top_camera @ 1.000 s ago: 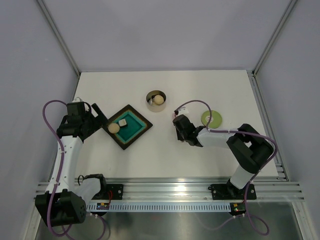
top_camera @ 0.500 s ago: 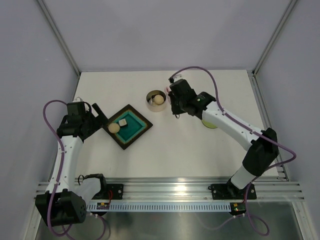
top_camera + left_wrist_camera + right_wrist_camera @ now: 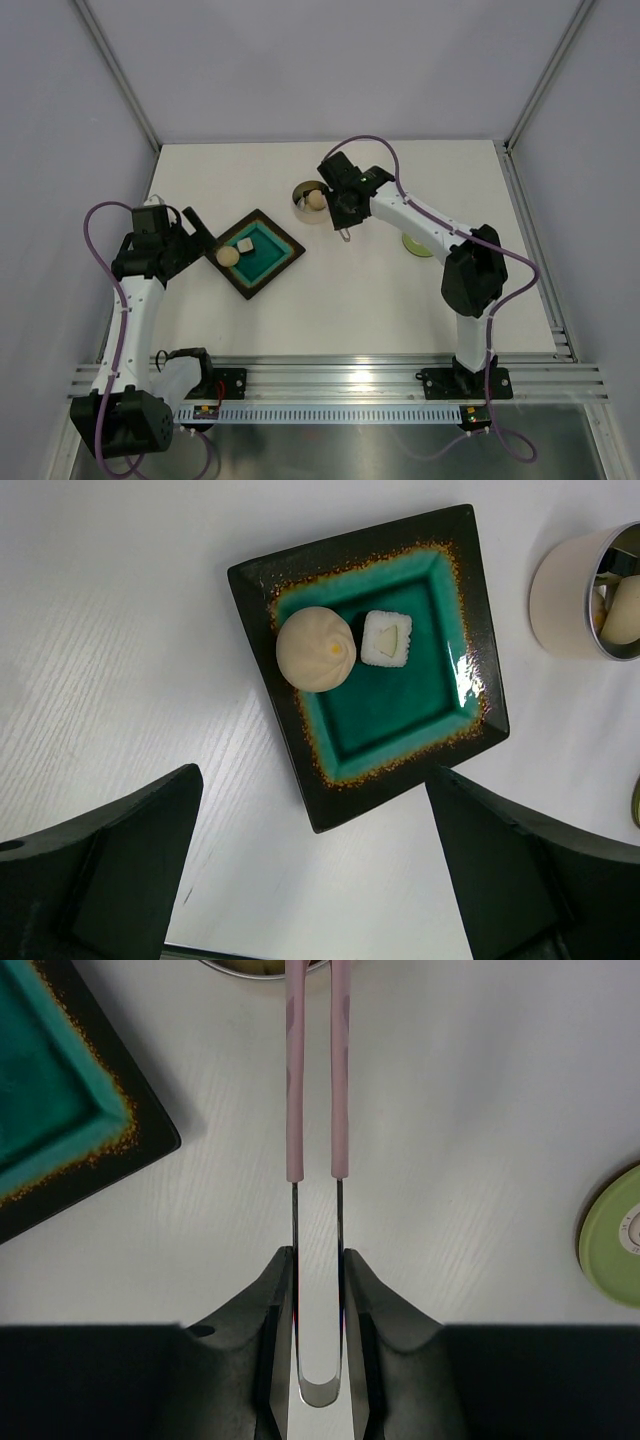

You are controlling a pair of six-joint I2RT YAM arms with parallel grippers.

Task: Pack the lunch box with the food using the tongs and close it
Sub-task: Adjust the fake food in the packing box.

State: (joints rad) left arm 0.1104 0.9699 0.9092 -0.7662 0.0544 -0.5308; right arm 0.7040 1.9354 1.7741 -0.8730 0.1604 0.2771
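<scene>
The steel lunch box [image 3: 312, 201] stands behind the tray with one beige ball of food [image 3: 317, 199] inside it. My right gripper [image 3: 342, 214] hovers just right of it, shut on the pink tongs [image 3: 315, 1070], whose tips reach the tin's rim [image 3: 262, 968]. The tongs' two arms stand slightly apart with nothing between them. Another ball [image 3: 315, 650] and a pale cube [image 3: 386, 638] lie on the dark tray with teal inside [image 3: 400, 710]. My left gripper [image 3: 315, 880] is open above the table near the tray's corner, empty. The green lid [image 3: 615, 1250] lies flat to the right.
The right arm's forearm [image 3: 420, 222] stretches over the table and partly covers the lid in the top view. Grey walls with metal frame posts close in the back and sides. The rail [image 3: 340, 380] with both arm bases runs along the near edge.
My right arm has swung from beside the lid, up and left to the lunch box, carrying the tongs. The left arm and the food have not moved.
</scene>
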